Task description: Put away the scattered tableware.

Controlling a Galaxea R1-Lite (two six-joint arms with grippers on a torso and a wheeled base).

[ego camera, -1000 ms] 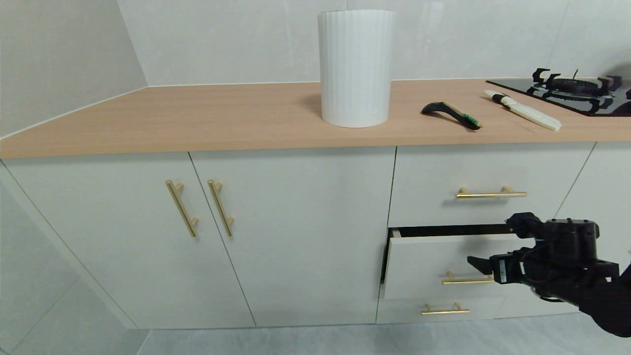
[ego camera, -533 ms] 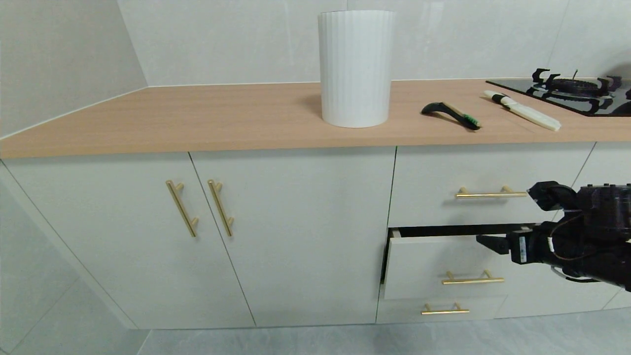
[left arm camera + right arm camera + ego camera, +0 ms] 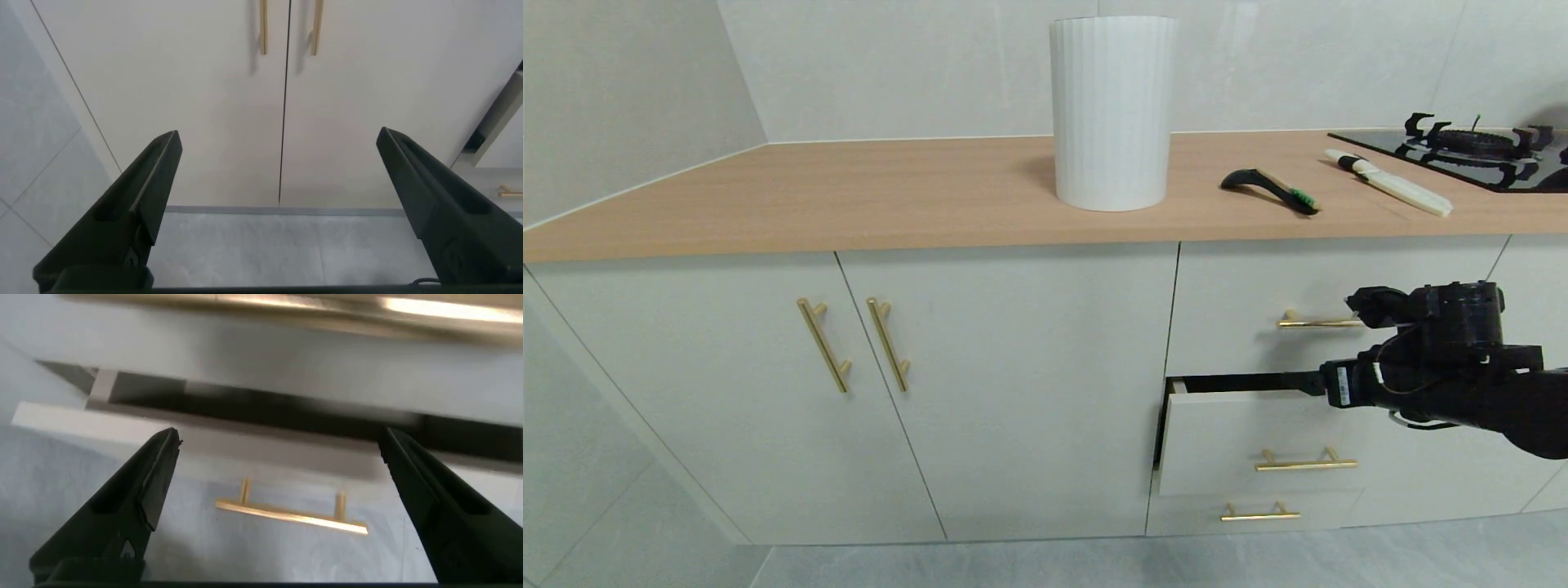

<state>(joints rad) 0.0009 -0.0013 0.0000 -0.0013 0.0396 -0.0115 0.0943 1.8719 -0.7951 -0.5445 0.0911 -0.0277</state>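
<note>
The white knife (image 3: pixel 1387 182) with a black band lies near the counter's (image 3: pixel 849 196) right end, the black, green-tipped utensil (image 3: pixel 1270 189) near it. The right gripper (image 3: pixel 1339 341) and the left gripper (image 3: pixel 278 204) are both wide open.

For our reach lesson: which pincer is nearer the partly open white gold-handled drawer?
Right. The right pincer hangs before the open white drawer; the left pincer faces the white double doors, farther off.

**Kitchen fixtures around the work area**

I see a tall white ribbed container (image 3: pixel 1112 114) standing upright on the wooden surface (image 3: pixel 890 196), well apart from the black gas hob (image 3: pixel 1474 147) at its right end. Below, two pale cabinet doors (image 3: pixel 768 408) meet side by side, each with a gold bar handle (image 3: pixel 824 345) near the seam. Grey tiled floor (image 3: pixel 1013 567) lies beneath.
</note>
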